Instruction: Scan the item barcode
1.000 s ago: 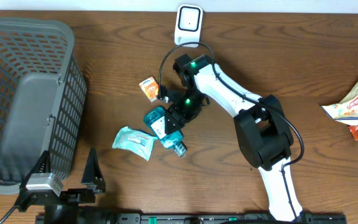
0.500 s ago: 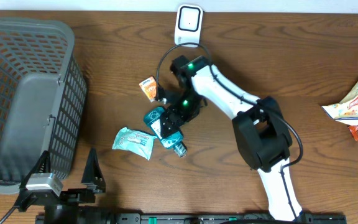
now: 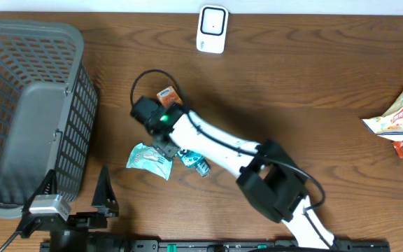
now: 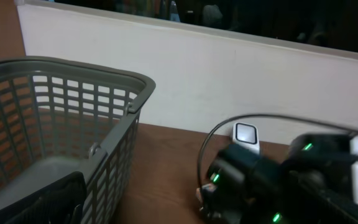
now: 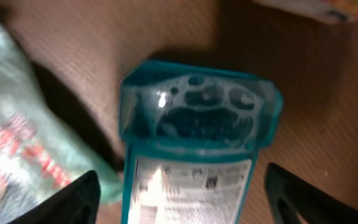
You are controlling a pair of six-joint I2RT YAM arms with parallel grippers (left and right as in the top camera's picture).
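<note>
As right gripper [image 5: 182,186] gapes, teal bottle [image 5: 194,118] lies between jaws.

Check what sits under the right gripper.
A teal translucent plastic bottle lies flat on the wooden table, between the open fingers of the right gripper. From overhead the arm covers most of it; only its cap end shows. Whether the fingers touch it cannot be told.

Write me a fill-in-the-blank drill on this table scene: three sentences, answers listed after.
On the brown wooden table, the grey plastic mesh basket stands at the ___ side.
The teal plastic bottle lies ___ the open right gripper's two fingers.
The orange-and-white snack bag lies near the table's ___ edge.
Missing words: left; between; right.
</note>
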